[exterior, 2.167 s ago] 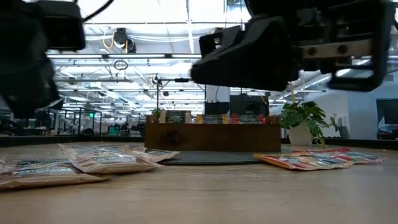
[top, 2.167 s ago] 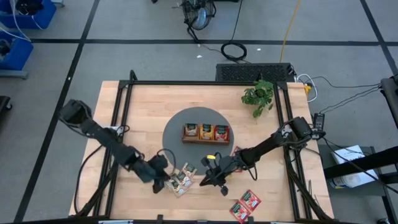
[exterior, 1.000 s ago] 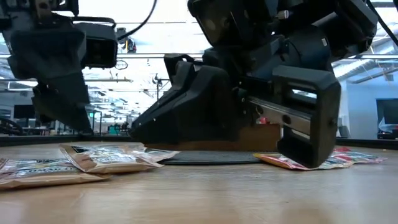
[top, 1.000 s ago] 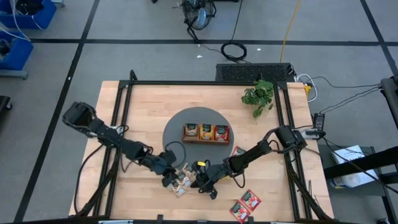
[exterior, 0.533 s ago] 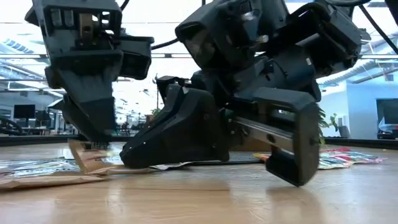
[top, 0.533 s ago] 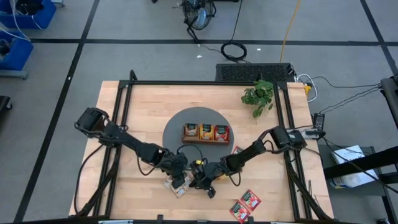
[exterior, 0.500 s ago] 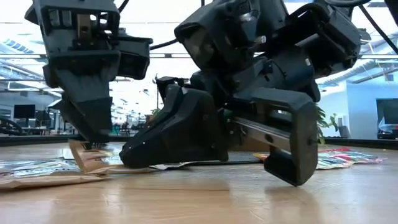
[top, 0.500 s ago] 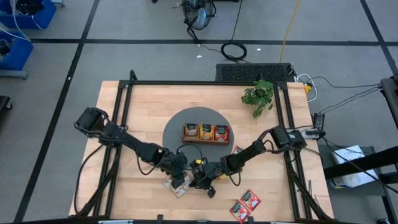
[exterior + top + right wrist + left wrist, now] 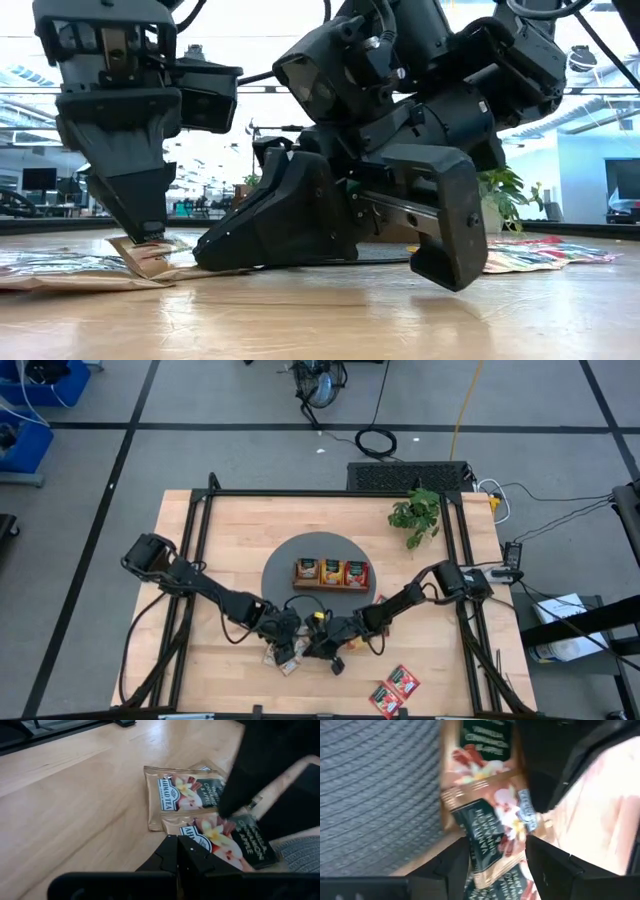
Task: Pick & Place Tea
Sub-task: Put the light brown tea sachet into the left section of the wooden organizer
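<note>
So the beige tea sachets (image 9: 187, 795) lay flat in a small overlapping pile near the counter's (image 9: 240, 530) front edge, just off the round grey mat (image 9: 285, 565), long sides roughly in line. Left gripper (image 9: 287, 650) stood over them, fingers spread around one sachet (image 9: 495, 835). Right gripper (image 9: 318, 648) was clenched, tips down beside the pile.

The beige tea sachet (image 9: 186, 795) lying flat on the wooden table bears the brand "AHMAD TEA" in the right wrist view; the sachet (image 9: 490, 832) between the left gripper's fingers reads "VANILLA"; the full flavour name reads "VANILLA CINNAMON & APPLE".
</note>
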`<state>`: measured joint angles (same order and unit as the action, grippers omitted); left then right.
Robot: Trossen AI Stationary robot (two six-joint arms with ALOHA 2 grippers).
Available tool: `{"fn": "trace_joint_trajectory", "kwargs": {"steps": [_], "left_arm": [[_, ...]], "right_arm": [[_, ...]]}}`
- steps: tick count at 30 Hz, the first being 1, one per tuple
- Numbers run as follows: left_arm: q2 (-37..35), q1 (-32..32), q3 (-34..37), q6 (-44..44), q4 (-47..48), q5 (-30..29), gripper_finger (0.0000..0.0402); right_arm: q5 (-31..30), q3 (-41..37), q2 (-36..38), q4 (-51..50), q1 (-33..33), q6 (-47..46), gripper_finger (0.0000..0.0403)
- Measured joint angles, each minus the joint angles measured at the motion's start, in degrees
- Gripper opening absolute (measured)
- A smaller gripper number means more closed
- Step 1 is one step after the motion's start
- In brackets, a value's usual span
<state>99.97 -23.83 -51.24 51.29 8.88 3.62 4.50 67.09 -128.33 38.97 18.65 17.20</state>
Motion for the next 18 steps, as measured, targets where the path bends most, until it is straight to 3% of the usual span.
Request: {"fn": "trace_joint_trajectory", "kwargs": {"steps": [5, 14, 18], "left_arm": [[0.17, -0.03, 0.0, -0.73, -0.46, -1.02, 0.0173], [-0.47, 0.56, 0.02, -4.73, -4.65, 1.62, 0.0016], [-0.49, 0.56, 0.02, -5.14, -5.07, 2.2, 0.0015]], "right_arm": [[-0.03, -0.02, 0.0, -0.28, -0.19, -0.93, 0.0], [-0.14, -0.02, -0.01, -0.61, -0.19, -1.09, 0.0], [-0.12, -0.02, -0.02, -0.65, -0.19, -1.1, 0.0]]}}
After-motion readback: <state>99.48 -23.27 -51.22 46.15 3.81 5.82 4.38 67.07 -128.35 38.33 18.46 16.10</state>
